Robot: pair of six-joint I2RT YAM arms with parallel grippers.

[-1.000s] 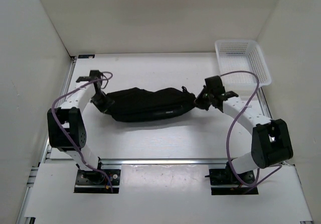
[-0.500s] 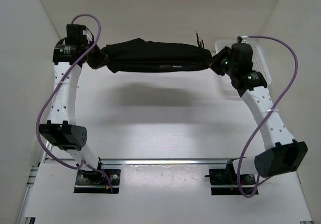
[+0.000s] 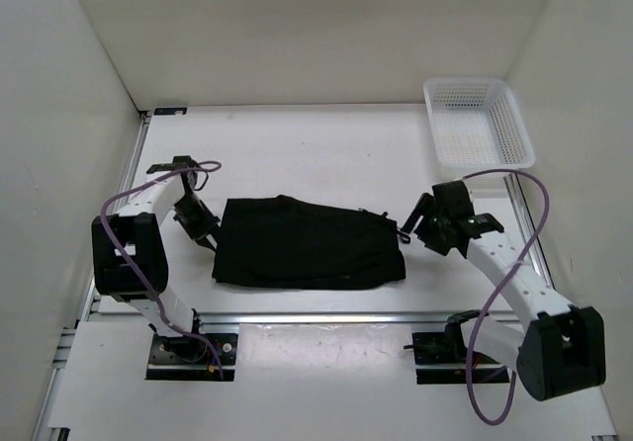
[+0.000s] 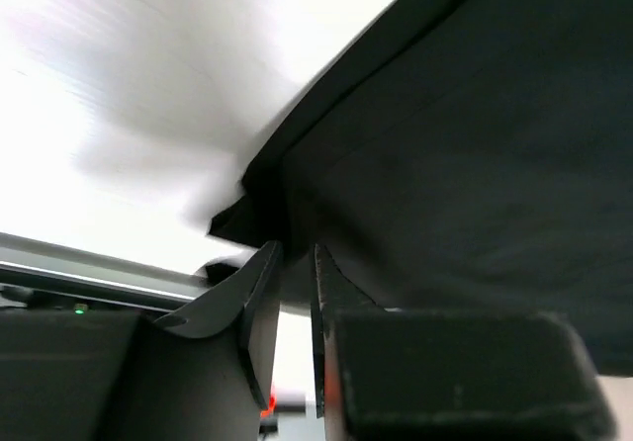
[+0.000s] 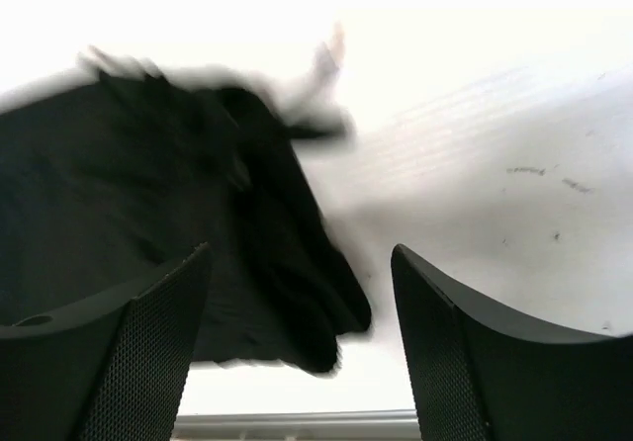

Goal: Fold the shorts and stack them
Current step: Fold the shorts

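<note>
The black shorts (image 3: 307,245) lie spread flat in a rough rectangle on the white table, between the two arms. My left gripper (image 3: 205,237) sits low at their left edge. In the left wrist view its jaws (image 4: 295,250) stand a narrow slit apart, light shows through the gap, and the shorts' folded corner (image 4: 475,144) lies just past the tips. My right gripper (image 3: 407,225) hovers just off their right edge, wide open and holding nothing. In the right wrist view the crumpled hem of the shorts (image 5: 119,184) lies on the table ahead of the right gripper (image 5: 300,253).
A white mesh basket (image 3: 465,82) stands at the back right corner. White walls close in the table on three sides. A metal rail (image 3: 326,316) runs along the near edge in front of both arm bases. Purple cables loop over each arm.
Half a second ago both arms held the shorts stretched high near the back. They have since come down and forward, the shorts now lie flat, and both grippers have opened, the right one wide.
</note>
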